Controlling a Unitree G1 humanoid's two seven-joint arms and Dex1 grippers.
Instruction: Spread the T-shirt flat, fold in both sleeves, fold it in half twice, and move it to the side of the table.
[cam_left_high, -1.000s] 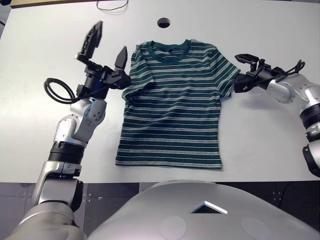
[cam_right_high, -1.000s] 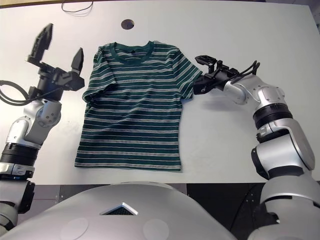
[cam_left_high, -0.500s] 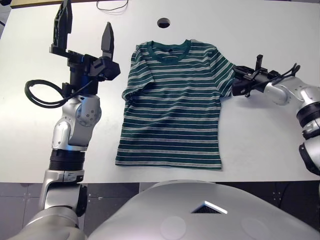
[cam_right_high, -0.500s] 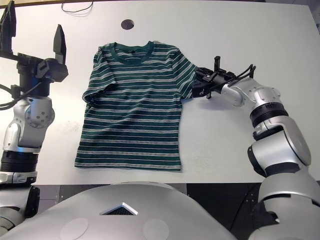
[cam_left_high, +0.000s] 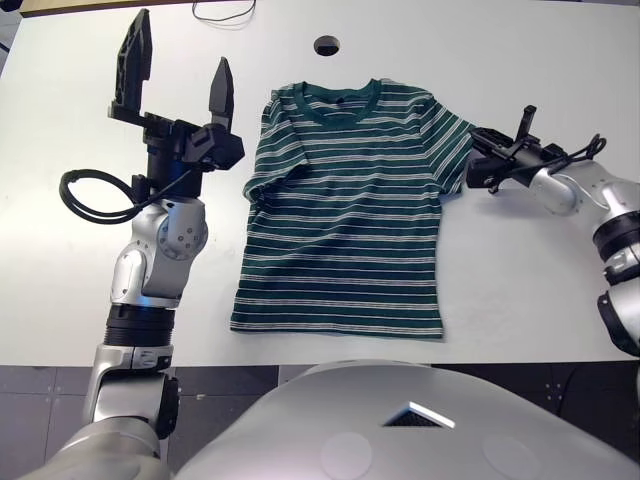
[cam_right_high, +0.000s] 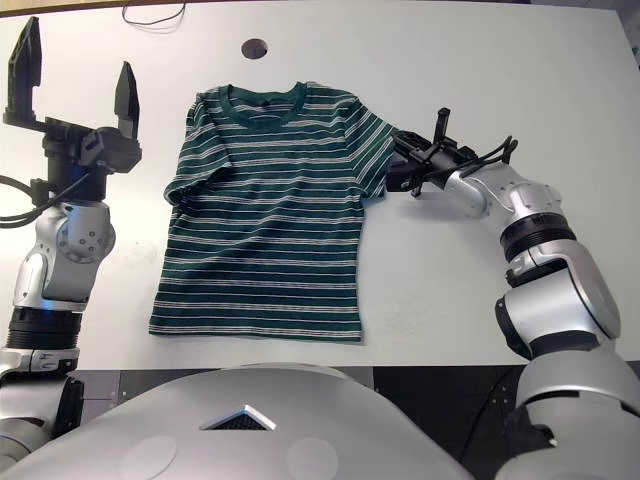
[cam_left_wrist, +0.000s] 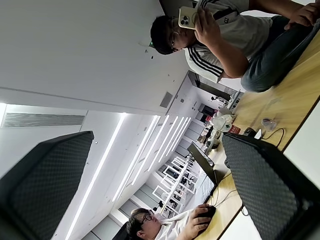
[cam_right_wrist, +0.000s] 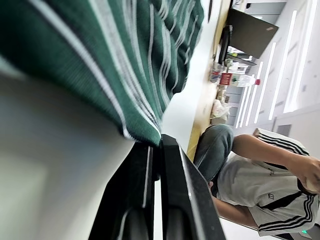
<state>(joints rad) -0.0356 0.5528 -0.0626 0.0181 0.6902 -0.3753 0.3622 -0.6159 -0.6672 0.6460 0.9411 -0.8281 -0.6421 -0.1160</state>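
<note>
Green with white stripes, the T-shirt (cam_left_high: 345, 210) lies spread in the middle of the white table (cam_left_high: 520, 280), its collar towards the far edge. We see our right pincer (cam_left_high: 478, 165) low on the table, clenched on the hem of the right sleeve (cam_left_high: 455, 150). Our left pincer (cam_left_high: 181, 40) is released, fingers wide apart and pointing up, raised at the T-shirt's left side and apart from it.

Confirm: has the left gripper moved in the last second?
Yes. The left gripper has swung away from the sleeve of the T-shirt, leftward and farther from the table hole, and now stands upright, open.
</note>
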